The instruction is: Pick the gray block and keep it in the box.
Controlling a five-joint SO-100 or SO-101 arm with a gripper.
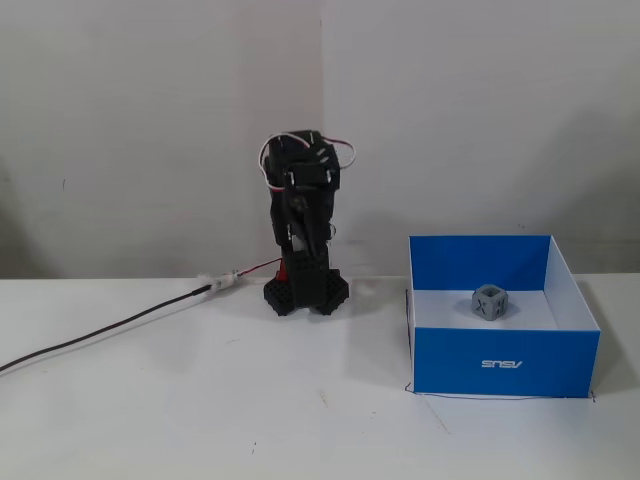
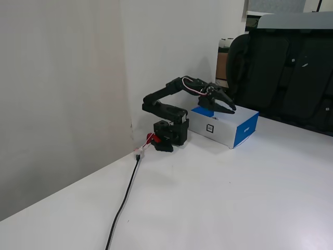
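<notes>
I see the gray block [image 1: 489, 304] resting on the white floor inside the blue box [image 1: 503, 362], near its back wall. The arm [image 2: 165, 99] is folded over its base on the surface [image 1: 200, 400]. The tool [image 2: 229, 108] holds nothing; its 2 fingers look together, pointing toward the box.

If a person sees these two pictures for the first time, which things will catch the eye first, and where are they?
The bright blue box stands out first, at the right of the white table in a fixed view, with the small gray block already lying on its white floor. Next comes the black robot arm near the wall, folded back, with its end effector in front of the box and holding nothing.
</notes>
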